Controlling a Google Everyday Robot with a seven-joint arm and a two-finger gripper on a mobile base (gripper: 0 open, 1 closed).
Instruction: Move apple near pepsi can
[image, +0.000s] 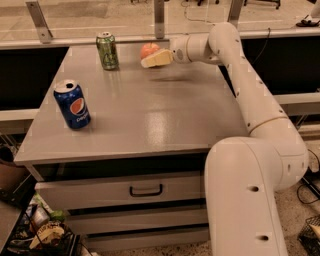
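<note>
The apple (148, 49) is small, round and orange-red, at the far middle of the grey table (150, 115). My gripper (154, 58) reaches in from the right and is open at the apple. Its pale near finger covers the apple's lower half. It hovers a little above the table, and a shadow lies below it. The pepsi can (72, 104) is blue with a round logo and a silver top. It stands upright near the table's left front, far from the apple.
A green soda can (107, 50) stands upright at the far left, just left of the apple. A glass railing runs behind the table. Drawers sit under the tabletop. My arm and base fill the right side.
</note>
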